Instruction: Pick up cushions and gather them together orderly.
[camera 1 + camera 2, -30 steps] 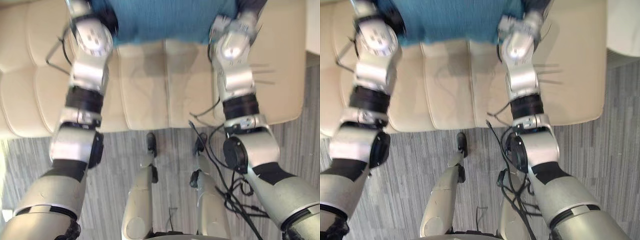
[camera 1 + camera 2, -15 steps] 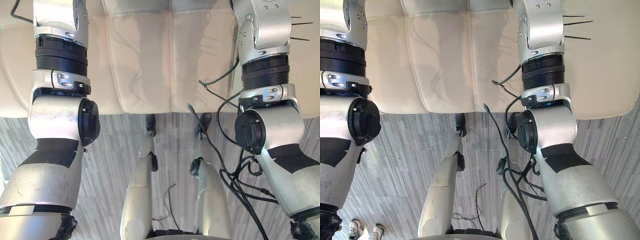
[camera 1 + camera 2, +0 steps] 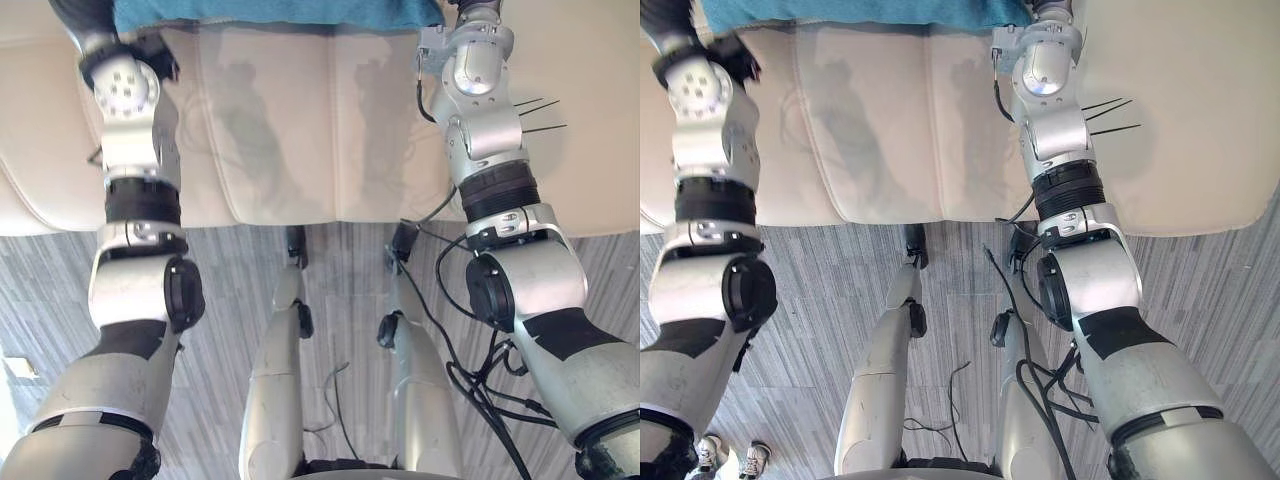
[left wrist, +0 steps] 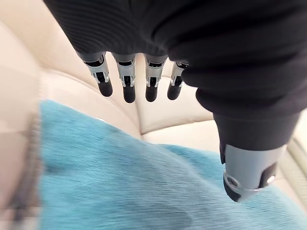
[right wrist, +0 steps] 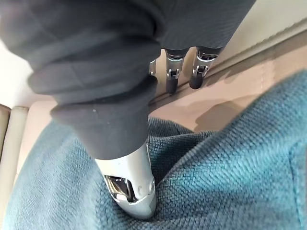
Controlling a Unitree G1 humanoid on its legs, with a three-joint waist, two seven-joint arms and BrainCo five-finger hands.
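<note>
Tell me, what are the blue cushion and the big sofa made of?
The teal cushion looks like soft woven or knitted cloth: tiny bumpy threads, no shine. The cream sofa looks like leather or fake leather: smooth, faintly glossy, with stitched seams. Real or fake, I can't tell.

Teal cushion (image 3: 280, 10) mostly off-frame.

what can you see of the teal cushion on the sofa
The teal cushion is soft-looking fabric with a fine knitted or ribbed weave and no pattern. It lies on the cream sofa seat, at the side away from the robot, and its near edge runs between the two arms. The left hand hovers over one end with straight fingers. The right hand is over the other end, with its thumb close against the fabric. Whether the thumb touches is unclear.
</note>
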